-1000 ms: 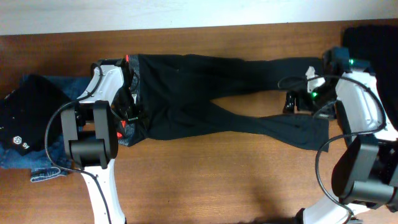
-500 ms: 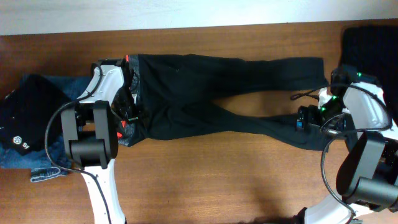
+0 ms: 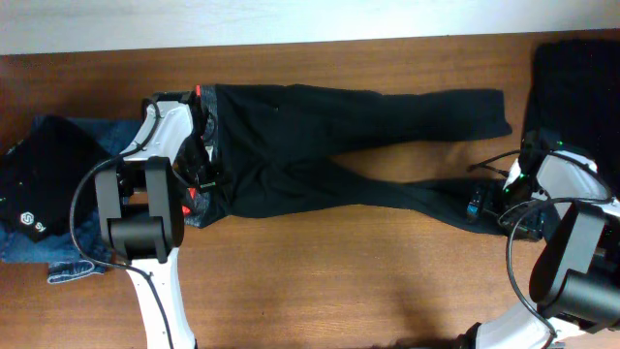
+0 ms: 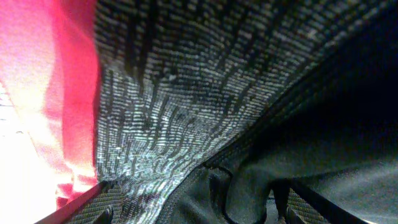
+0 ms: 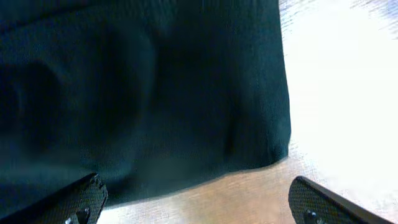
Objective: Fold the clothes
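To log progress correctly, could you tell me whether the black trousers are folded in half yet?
No, the black trousers lie spread out full length, both legs splayed apart.

- Left hand (image 3: 205, 180): in the overhead view it is partly hidden by its own arm, on top of the trousers' (image 3: 320, 145) waistband (image 3: 211, 136), so its fingers cannot be made out.
- Left wrist view: fingertips (image 4: 93, 208) are cut off by the bottom edge. The red band (image 4: 50, 93) washes out to white at the left.
- Right wrist view: fingertips are cut off at the bottom. The worktop (image 5: 348, 93) is overexposed.
- Right hand (image 3: 477, 204) covers the end of the nearer trouser leg.
- Jeans (image 3: 73, 269) lie mostly under a black garment (image 3: 44, 184), which is cut off at the left edge. Its print is too small to read.
- Dark cloth (image 3: 572, 68) is cut off at the right edge.
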`<control>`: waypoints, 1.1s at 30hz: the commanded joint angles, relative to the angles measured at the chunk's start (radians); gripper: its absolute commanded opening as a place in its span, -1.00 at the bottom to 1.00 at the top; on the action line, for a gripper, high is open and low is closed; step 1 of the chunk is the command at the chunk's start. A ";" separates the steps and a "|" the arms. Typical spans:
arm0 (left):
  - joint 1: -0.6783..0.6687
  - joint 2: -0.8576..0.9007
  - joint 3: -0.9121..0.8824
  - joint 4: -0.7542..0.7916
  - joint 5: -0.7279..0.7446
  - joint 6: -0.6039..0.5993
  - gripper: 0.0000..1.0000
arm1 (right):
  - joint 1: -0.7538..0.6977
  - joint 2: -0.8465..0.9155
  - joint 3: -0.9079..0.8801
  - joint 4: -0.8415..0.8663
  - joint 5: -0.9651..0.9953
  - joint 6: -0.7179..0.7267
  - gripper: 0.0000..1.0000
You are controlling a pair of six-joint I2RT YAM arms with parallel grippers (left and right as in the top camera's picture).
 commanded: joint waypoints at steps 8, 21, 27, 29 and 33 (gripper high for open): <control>0.006 0.035 -0.021 0.060 -0.033 0.021 0.56 | -0.006 -0.022 -0.120 0.167 0.016 0.011 0.98; 0.006 0.035 -0.021 0.063 -0.033 0.021 0.57 | -0.005 -0.028 -0.087 0.146 -0.026 0.011 -0.92; 0.006 0.035 -0.021 0.064 -0.033 0.021 0.57 | -0.006 -0.048 0.056 0.027 -0.029 0.012 -0.92; 0.006 0.035 -0.021 0.064 -0.033 0.021 0.57 | -0.006 -0.048 0.142 -0.040 -0.029 0.011 -0.93; 0.006 0.035 -0.021 0.064 -0.033 0.021 0.57 | -0.006 -0.048 0.226 -0.087 -0.029 0.011 -0.92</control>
